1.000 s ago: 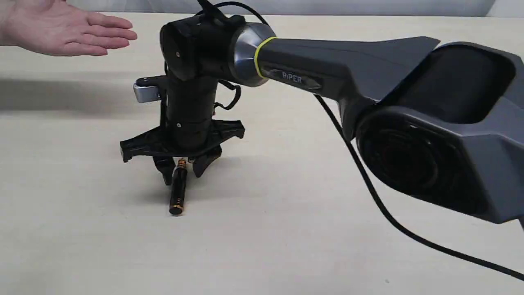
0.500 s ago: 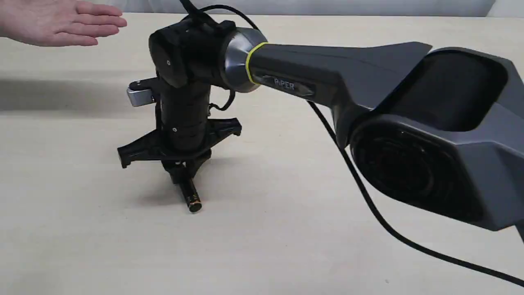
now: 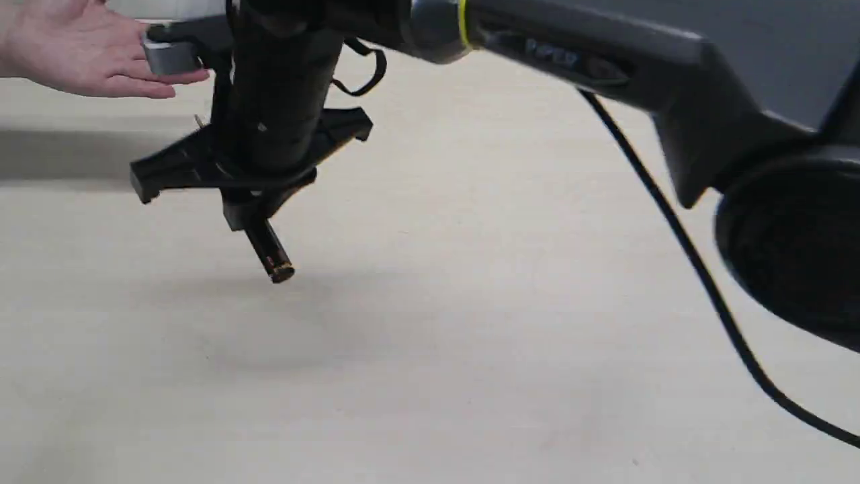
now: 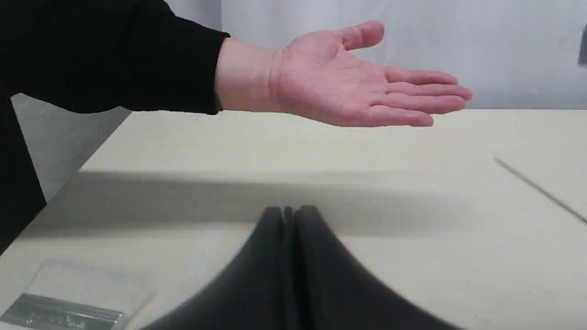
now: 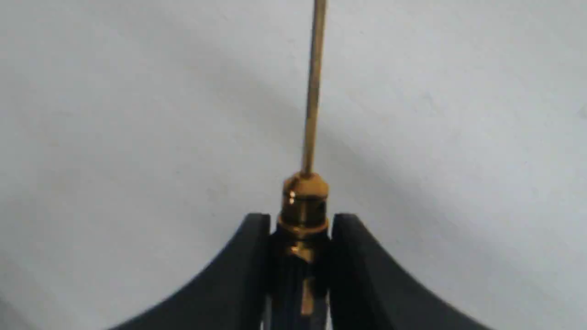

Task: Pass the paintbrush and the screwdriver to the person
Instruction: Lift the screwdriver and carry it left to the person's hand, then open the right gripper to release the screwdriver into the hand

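Exterior view: our right gripper (image 3: 254, 210) clamps the screwdriver (image 3: 270, 254) aloft, just right of the person's open hand (image 3: 80, 50); left gripper (image 4: 289, 213) closed, empty. Tilted in a narrow pinch, we fear it slips before reaching the hand.

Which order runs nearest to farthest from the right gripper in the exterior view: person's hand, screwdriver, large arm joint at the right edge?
1. screwdriver: clamped in the right gripper, handle end slanting down.
2. person's hand: open, at the view's upper left.
3. large arm joint: far right edge.
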Controlling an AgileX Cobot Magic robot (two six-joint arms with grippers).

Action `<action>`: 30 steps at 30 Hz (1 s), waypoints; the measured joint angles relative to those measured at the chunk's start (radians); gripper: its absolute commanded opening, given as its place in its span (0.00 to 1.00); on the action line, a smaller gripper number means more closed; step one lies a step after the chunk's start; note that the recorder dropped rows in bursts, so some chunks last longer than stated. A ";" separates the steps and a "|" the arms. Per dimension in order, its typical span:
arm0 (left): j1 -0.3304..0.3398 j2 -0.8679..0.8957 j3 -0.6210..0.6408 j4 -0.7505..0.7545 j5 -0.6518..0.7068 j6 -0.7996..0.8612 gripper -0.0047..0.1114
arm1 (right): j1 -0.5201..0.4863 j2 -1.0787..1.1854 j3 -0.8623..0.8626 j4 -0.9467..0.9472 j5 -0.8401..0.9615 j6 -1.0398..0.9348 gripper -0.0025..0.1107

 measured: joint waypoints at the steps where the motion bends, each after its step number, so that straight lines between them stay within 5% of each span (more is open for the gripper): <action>1: 0.000 0.000 0.000 0.000 0.000 0.000 0.04 | 0.005 -0.025 0.000 0.005 -0.009 -0.006 0.06; 13: 0.000 0.000 0.000 0.000 0.000 0.000 0.04 | 0.012 -0.129 -0.004 0.010 -0.313 -0.091 0.06; 26: 0.000 0.000 0.000 0.000 0.000 0.000 0.04 | -0.001 0.098 -0.214 0.010 -0.363 -0.164 0.06; 30: 0.000 0.000 0.000 0.000 0.000 0.000 0.04 | -0.001 0.130 -0.223 0.010 -0.363 -0.188 0.17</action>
